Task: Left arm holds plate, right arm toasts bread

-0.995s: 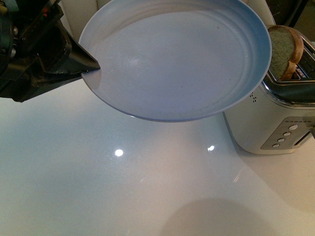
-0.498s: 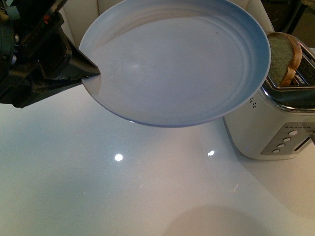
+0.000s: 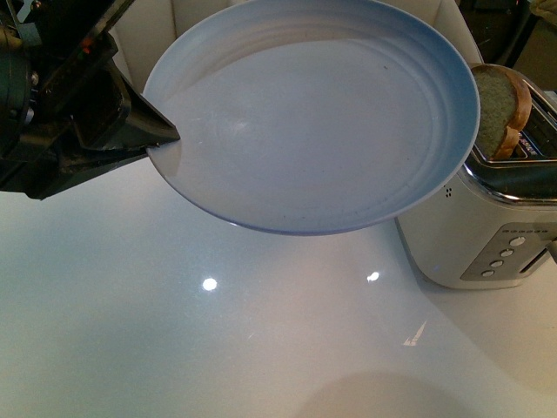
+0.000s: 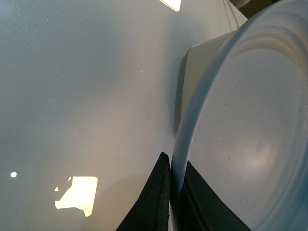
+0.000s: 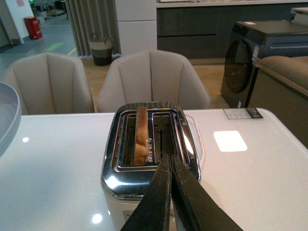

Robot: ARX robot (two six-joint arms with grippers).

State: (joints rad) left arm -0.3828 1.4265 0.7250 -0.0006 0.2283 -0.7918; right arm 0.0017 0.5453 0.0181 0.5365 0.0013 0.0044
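Your left hand [image 3: 165, 135] is clamped on the rim of the plate [image 3: 313, 131], one finger above the edge and one below it. It holds the plate tilted and clear of the white surface [image 3: 218, 348], just beside the toaster [image 3: 487, 235] and partly overlapping its top corner in the front view. Your right hand [image 5: 171, 168] has its fingers pressed together with nothing between them. It hovers over the toaster's near end, apart from the bread [image 3: 498, 109].

The bread stands upright in the toaster, in the slot on the side that faces the plate, with its rounded top proud of the opening. So the holding half of the task looks done, and the loading of the bread as well. You cannot tell from these views whether the lever is down or whether the slice has browned; judge that before you move. What seems left is to finish the toasting and, probably, to bring the slice from the toaster to the plate, which carries nothing at present.

By count: one plate, one slice of bread, one toaster with two slots, the second slot bare, and two hands. Beyond the toaster stand two beige chairs [image 5: 153, 79].
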